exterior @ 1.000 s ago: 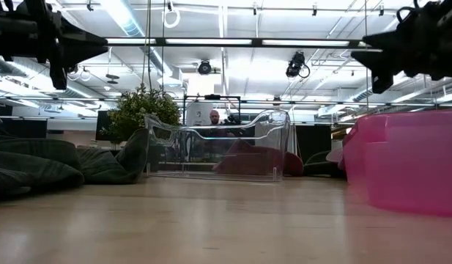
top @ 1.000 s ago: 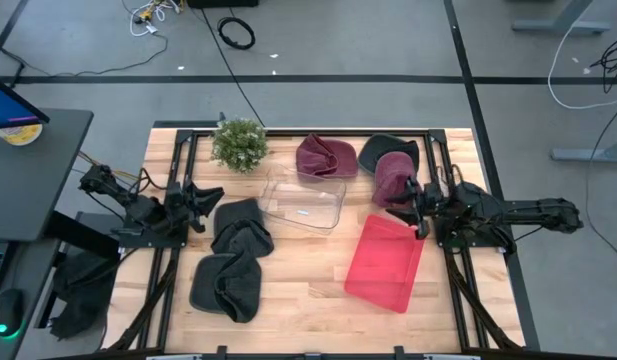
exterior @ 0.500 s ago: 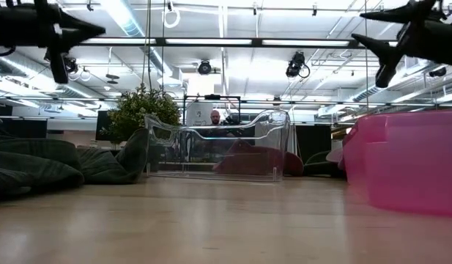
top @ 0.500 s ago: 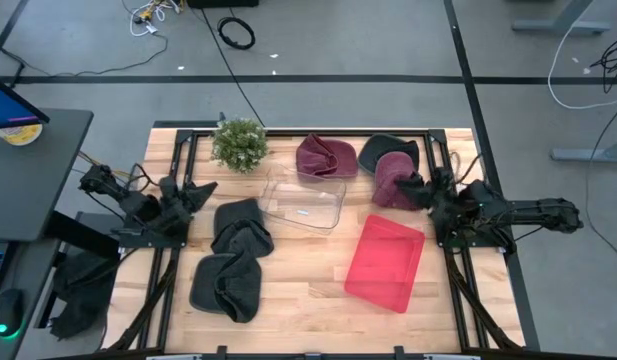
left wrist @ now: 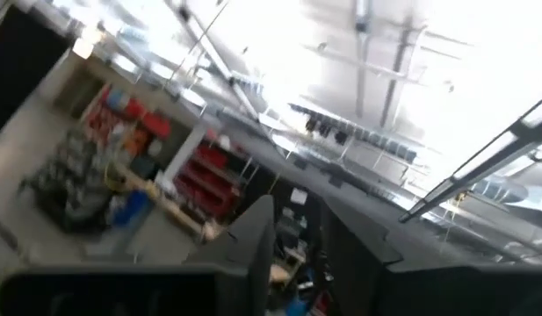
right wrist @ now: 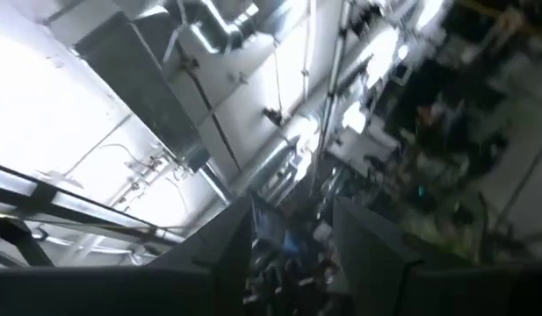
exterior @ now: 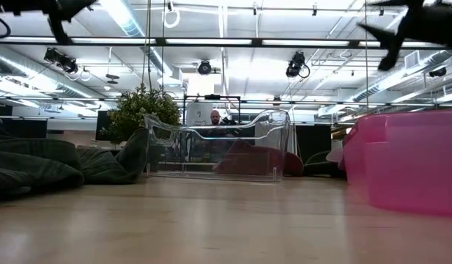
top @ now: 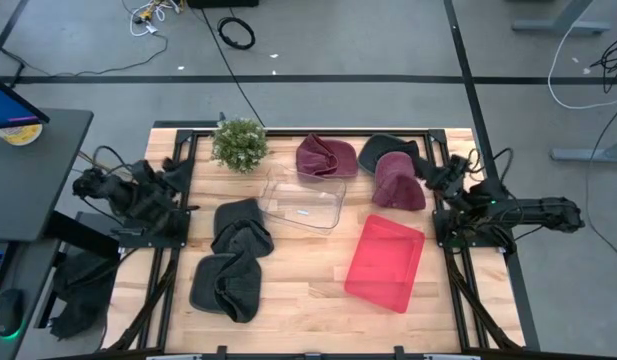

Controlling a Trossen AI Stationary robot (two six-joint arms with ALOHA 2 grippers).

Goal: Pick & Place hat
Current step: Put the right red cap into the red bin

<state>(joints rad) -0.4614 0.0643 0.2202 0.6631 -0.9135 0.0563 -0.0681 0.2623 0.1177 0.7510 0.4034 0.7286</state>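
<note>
high view: the left gripper point(top: 174, 167) sits off the table's point(top: 308, 300) 9 o'clock edge, over its own mount, and holds nothing. the right gripper point(top: 435, 172) sits at the 3 o'clock edge, tipped up, just beside the maroon hat point(top: 396, 181) but not touching it. whether either gripper's fingers are spread i cannot tell here. both arms are rising clear of the work. the hats lie in groups: two maroon ones and a dark one point(top: 386, 150) along the 12 to 2 o'clock side, dark ones point(top: 240, 225) at 8 o'clock. the clear bin point(top: 306, 199) stands at centre and the pink bin point(top: 385, 262) at 4 o'clock, both empty, so they are likely the drop spots. the nearest maroon hat lies flat, its long axis running about 11 to 5 o'clock.

low view: both grippers hang high near the top corners, well above the table. the clear bin point(exterior: 215, 145) shows a maroon hat point(exterior: 251, 158) behind it, not in it. dark hats point(exterior: 35, 165) lie slumped at 9 o'clock, and the pink bin point(exterior: 412, 161) is at 3 o'clock. a person stands far behind.

left wrist view: the camera looks up at the ceiling; the fingers point(left wrist: 253, 254) stand apart with nothing between them.

right wrist view: it also looks up at the ceiling; the fingers point(right wrist: 231, 254) stand apart and empty.
</note>
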